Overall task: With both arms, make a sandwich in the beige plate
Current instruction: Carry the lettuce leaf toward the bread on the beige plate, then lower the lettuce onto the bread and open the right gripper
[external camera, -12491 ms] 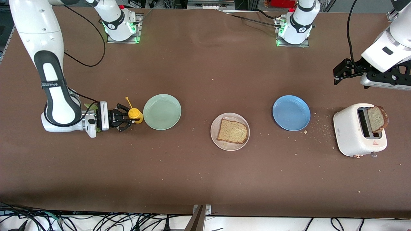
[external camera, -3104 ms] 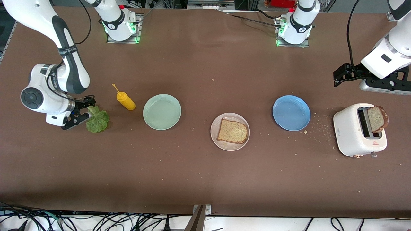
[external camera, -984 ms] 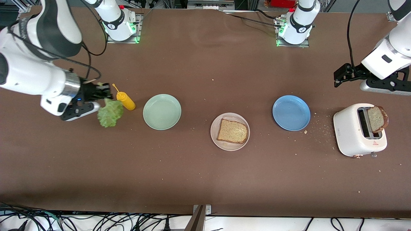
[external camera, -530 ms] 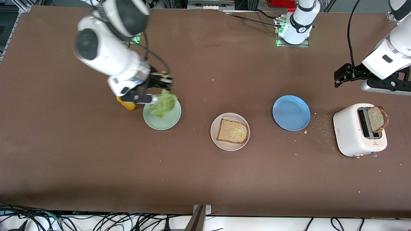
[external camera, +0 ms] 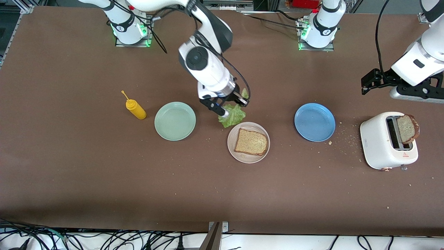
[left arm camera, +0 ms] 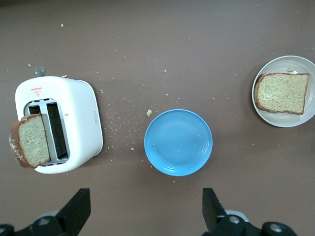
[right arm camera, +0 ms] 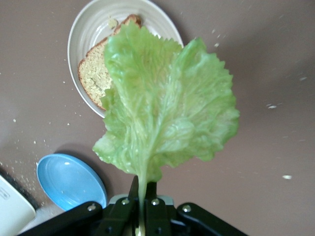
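Observation:
One slice of brown bread (external camera: 251,142) lies on the beige plate (external camera: 237,153) mid-table; both show in the right wrist view, bread (right arm camera: 93,73) and plate (right arm camera: 86,24), and in the left wrist view (left arm camera: 281,91). My right gripper (external camera: 235,104) is shut on the stem of a crinkled green lettuce leaf (external camera: 233,116) (right arm camera: 162,108) and holds it in the air over the table beside the plate's rim. A second bread slice (external camera: 407,128) (left arm camera: 29,141) stands in the white toaster (external camera: 380,140). My left gripper (external camera: 368,80) (left arm camera: 146,216) is open and empty, waiting above the table near the toaster.
A mint green plate (external camera: 175,121) and a yellow squeeze bottle (external camera: 135,108) stand toward the right arm's end. A blue plate (external camera: 314,122) (left arm camera: 178,142) sits between the beige plate and the toaster. Crumbs lie around the toaster.
My right arm has lifted the lettuce from the table end and carried it over the green plate to beside the beige plate. The left arm has barely moved.

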Available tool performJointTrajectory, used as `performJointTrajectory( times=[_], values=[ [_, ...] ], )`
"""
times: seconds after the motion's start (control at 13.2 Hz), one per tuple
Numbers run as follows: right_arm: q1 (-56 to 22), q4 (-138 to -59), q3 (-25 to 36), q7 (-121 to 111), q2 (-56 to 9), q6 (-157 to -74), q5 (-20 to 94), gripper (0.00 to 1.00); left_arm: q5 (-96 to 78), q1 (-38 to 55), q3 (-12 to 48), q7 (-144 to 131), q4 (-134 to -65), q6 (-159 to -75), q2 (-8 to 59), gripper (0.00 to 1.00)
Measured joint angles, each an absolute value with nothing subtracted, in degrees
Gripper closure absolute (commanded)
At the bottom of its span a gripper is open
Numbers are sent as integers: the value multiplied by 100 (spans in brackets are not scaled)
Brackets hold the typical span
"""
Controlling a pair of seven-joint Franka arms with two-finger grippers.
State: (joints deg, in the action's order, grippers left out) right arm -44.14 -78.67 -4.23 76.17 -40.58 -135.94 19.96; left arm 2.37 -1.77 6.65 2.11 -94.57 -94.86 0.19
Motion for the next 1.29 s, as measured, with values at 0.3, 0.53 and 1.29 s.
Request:
performJointTrajectory(
  times=[0.3, 0.53, 1.29],
  values=[
    [-4513, -7398, -402, 8212, -4901, -14509, 1999, 100, 237, -177, 665, 211, -9457, -9486, 19, 0],
    [-4511, -7158, -396, 8623, -5375, -15242, 2000, 100, 237, -177, 665, 211, -9457, -9486, 19, 0],
    [-4292, -6310, -461, 8799, -6143, -15706, 2001, 100, 237, -177, 665, 211, -9457, -9486, 21, 0]
  ],
)
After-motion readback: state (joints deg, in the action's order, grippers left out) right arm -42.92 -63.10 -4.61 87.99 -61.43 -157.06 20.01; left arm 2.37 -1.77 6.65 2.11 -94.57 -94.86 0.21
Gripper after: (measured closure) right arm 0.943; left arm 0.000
